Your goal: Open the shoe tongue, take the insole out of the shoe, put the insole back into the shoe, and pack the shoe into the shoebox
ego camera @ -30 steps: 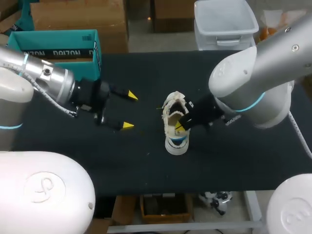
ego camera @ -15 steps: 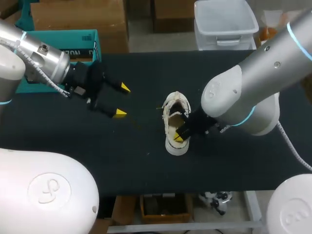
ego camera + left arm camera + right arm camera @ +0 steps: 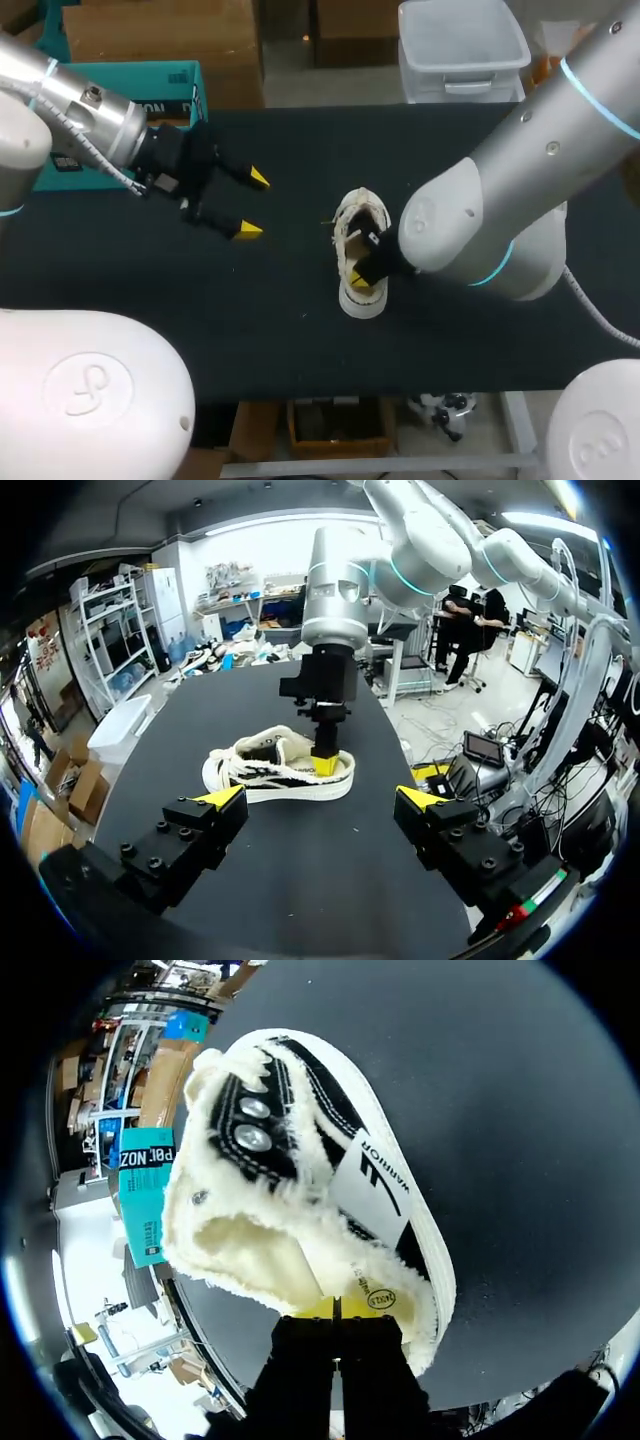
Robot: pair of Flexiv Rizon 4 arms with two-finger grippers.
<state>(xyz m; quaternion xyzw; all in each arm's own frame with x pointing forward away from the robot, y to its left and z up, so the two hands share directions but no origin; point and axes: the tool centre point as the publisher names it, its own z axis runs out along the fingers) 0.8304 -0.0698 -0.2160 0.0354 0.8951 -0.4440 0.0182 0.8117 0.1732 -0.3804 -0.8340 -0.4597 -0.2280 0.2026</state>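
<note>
A cream fleece-lined shoe (image 3: 358,228) with black side stripes stands upright mid-table, heel toward the front edge; it also shows in the left wrist view as the shoe (image 3: 262,768) and close up as the shoe (image 3: 290,1160). My right gripper (image 3: 358,281) is shut, its yellow tips together inside the heel opening. There the right gripper (image 3: 337,1308) rests against the heel end of the insole (image 3: 375,1298); whether it pinches it is unclear. My left gripper (image 3: 250,205) hangs open and empty left of the shoe, and from its own wrist the left gripper (image 3: 322,800) faces the shoe's side.
The teal shoebox (image 3: 120,85) sits at the table's back left corner, behind my left arm. My right arm's bulky elbow (image 3: 470,235) hangs over the table right of the shoe.
My right gripper has slid toward the shoe's heel and lower into the opening, staying shut. My left arm drew back toward the box, still open.
</note>
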